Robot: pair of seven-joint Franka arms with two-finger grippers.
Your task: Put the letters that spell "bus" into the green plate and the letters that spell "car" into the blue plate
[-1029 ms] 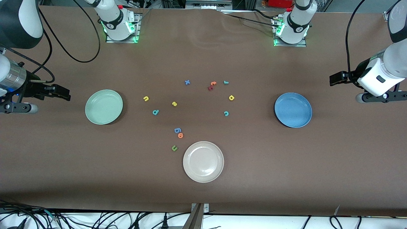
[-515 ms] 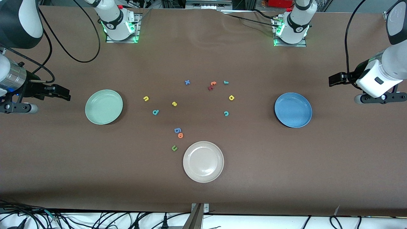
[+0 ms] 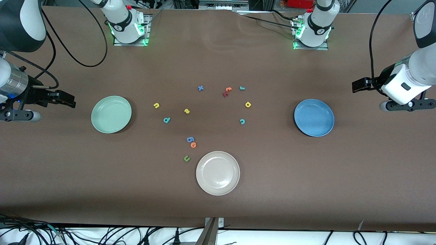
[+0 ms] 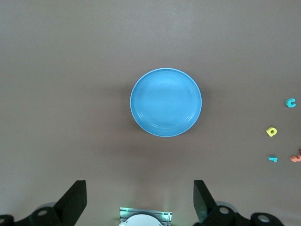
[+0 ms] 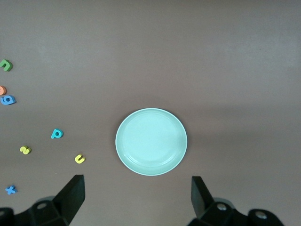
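The green plate (image 3: pixel 111 114) lies toward the right arm's end of the table and the blue plate (image 3: pixel 314 117) toward the left arm's end. Between them lie the yellow u (image 3: pixel 156 105), teal b (image 3: pixel 166 119) and yellow s (image 3: pixel 186 111), then the teal c (image 3: pixel 242 121), yellow a (image 3: pixel 248 104) and teal r (image 3: pixel 242 88). My right gripper (image 5: pixel 137 193) hangs open over bare table beside the green plate (image 5: pixel 151 141). My left gripper (image 4: pixel 139 195) hangs open over bare table beside the blue plate (image 4: pixel 165 102). Neither holds anything.
A beige plate (image 3: pixel 218 173) sits nearest the front camera, with a dark green u (image 3: pixel 186 158), an orange o (image 3: pixel 193 145) and a blue letter (image 3: pixel 190 139) beside it. A blue x (image 3: pixel 200 88) and orange and red letters (image 3: pixel 227 91) lie farther back.
The left arm has barely moved. The right arm, plates and letters have not moved.
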